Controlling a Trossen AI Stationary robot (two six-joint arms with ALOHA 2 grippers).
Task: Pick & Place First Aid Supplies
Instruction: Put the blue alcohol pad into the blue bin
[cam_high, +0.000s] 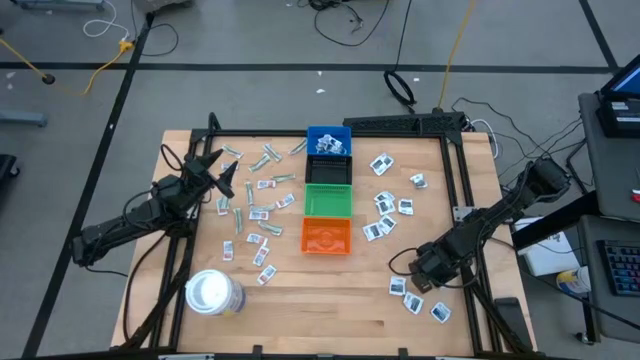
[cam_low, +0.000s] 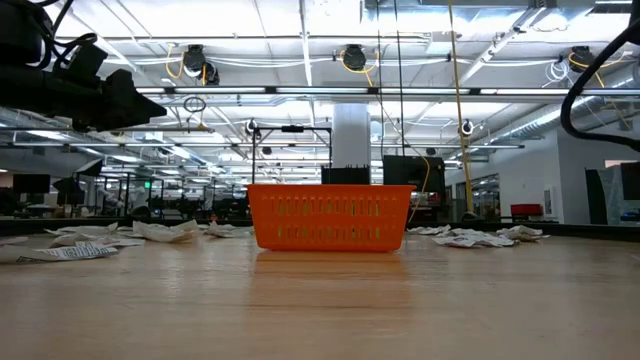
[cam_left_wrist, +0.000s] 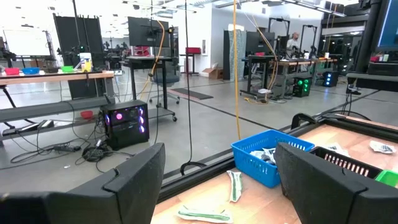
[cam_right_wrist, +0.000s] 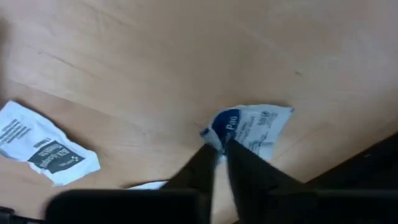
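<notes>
Wooden table (cam_high: 330, 300) under bright workshop lights — blue bin (cam_high: 329, 140) at its far middle, right gripper (cam_right_wrist: 219, 155) low at the near-right corner, pinched shut on a white blue-printed packet's (cam_right_wrist: 252, 127) edge, left gripper (cam_high: 222, 168) waiting wide over strips.

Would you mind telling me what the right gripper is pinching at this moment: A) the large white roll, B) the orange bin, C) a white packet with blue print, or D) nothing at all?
C: in the right wrist view the right gripper is shut on the edge of a white packet with blue print lying on the wooden table.
</notes>
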